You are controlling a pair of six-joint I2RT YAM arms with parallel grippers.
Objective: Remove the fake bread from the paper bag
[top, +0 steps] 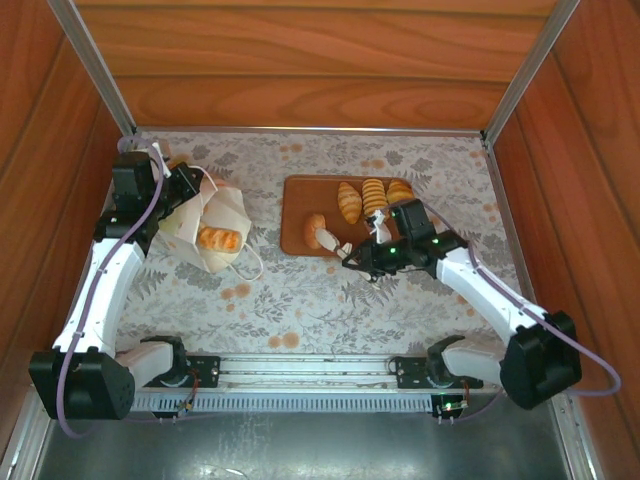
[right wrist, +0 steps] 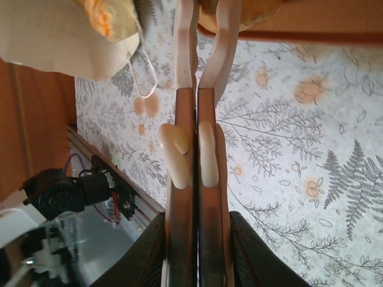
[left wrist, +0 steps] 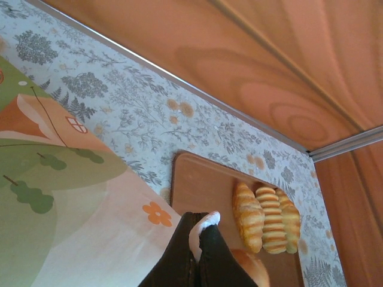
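The white paper bag (top: 215, 225) with its green and orange print lies tilted at the left, mouth towards the front. One piece of fake bread (top: 218, 238) shows inside the mouth. My left gripper (top: 188, 185) is shut on a white string handle of the bag. Three fake breads (top: 372, 198) lie side by side on the brown tray (top: 298, 205), and another one (top: 315, 230) lies at its near edge. My right gripper (top: 362, 258) is shut on wooden tongs (right wrist: 196, 149), whose pale tips (top: 328, 240) reach that near bread (right wrist: 239, 12).
Wooden walls close in the back and both sides. A metal rail (top: 300, 370) with the arm bases runs along the near edge. The bag's other string handle (top: 250, 265) trails on the patterned tabletop. Open tabletop lies between the tray and the rail.
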